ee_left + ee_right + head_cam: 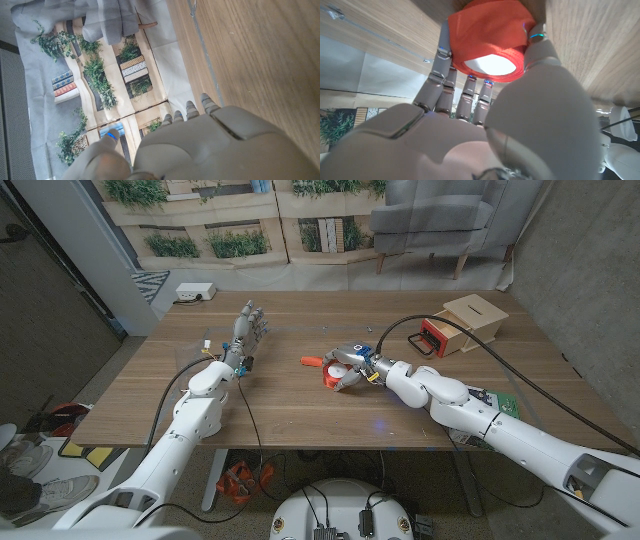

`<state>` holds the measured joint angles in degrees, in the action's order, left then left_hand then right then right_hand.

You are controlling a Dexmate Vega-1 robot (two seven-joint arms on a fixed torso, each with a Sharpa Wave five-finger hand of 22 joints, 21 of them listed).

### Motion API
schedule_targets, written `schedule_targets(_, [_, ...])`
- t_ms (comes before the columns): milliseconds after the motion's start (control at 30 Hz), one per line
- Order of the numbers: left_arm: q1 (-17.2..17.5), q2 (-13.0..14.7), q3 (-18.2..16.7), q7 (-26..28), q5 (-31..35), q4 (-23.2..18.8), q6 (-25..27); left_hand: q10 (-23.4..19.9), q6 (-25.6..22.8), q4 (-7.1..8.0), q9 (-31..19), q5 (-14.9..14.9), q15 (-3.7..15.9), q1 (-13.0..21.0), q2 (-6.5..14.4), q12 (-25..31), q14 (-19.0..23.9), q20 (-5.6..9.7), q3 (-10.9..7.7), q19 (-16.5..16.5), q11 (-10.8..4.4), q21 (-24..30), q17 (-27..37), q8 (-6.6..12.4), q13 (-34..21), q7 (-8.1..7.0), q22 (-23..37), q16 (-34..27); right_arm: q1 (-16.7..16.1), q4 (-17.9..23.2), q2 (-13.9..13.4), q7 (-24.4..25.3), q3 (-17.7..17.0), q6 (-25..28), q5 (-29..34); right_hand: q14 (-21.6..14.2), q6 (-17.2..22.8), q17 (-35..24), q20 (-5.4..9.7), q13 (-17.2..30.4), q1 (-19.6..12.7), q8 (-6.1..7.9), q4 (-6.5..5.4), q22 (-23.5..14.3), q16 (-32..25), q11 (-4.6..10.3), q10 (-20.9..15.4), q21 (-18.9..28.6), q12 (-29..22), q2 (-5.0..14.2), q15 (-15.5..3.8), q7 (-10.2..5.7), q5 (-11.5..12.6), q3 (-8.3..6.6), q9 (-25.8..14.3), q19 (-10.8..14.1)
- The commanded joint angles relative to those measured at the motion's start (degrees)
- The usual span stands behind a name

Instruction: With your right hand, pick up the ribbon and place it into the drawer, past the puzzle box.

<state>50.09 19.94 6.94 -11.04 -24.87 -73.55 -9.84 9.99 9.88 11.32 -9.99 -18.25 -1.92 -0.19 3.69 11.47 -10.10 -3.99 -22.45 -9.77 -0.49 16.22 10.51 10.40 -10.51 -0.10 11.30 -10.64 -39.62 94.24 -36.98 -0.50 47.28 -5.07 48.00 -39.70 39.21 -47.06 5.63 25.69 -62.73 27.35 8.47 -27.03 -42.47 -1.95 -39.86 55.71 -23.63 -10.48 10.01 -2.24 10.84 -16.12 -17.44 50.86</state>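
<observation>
Behind the wooden tabletop hangs a printed backdrop of planters and greenery, with a grey armchair standing at the back right and a small white box lying on the tabletop at its far left corner. Near the middle of the tabletop, the right robot hand is wrapped around the ribbon, a red spool with a white core; a loose red tail of the ribbon trails off to the left across the wood. From the right wrist view, the fingers curl along one side of the ribbon and the thumb presses on the opposite side, so the roll is clamped between them, close against the wood. Far off to the right, at the tabletop's back corner, sits the puzzle box, a light wooden box with a slot in its top, and touching its left side is the drawer, red, pulled out toward the front. Well apart on the left side, the left robot hand stands upright above the tabletop, its fingers spread and pointing away from the robot, holding nothing. A black cable loops from the right arm across the tabletop's right side.
</observation>
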Motion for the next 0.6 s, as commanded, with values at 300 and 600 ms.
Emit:
schedule_targets(300, [-1.1,-0.39,0.26,-0.52,0.35,1.22,-0.21,8.83,6.15,-0.05,-0.27,-0.27,-0.42,0.07,6.76,0.18,-9.79,-0.16,0.33,-2.47,0.14,-0.09,0.17,0.28,-0.22,-0.35,0.19,-0.19,-0.33,-0.83,-0.12,8.46,-1.5,-3.89,0.12,-19.16,14.33,-4.28,7.0,0.27,-20.14,0.54,-0.06,-0.85,0.58,-0.96,-8.93,2.26,-12.22,19.25,-22.68,3.76,0.25,0.18,-0.18,-2.19])
schedule_targets(600, [-1.54,-0.69,0.28,-0.56,0.52,1.79,-0.27,8.84,6.13,-0.05,-0.27,-0.27,-0.42,0.07,6.76,0.18,-9.75,-0.14,0.35,-2.43,0.22,-0.11,0.17,0.27,-0.22,-0.36,0.2,-0.21,-0.08,-1.22,-0.29,11.07,-2.01,-4.95,0.8,-19.2,14.55,-5.01,7.02,0.28,-20.28,0.54,-0.18,-1.16,0.95,-0.91,-9.21,3.51,-12.13,19.15,-22.64,3.73,0.34,0.32,-0.3,-2.74])
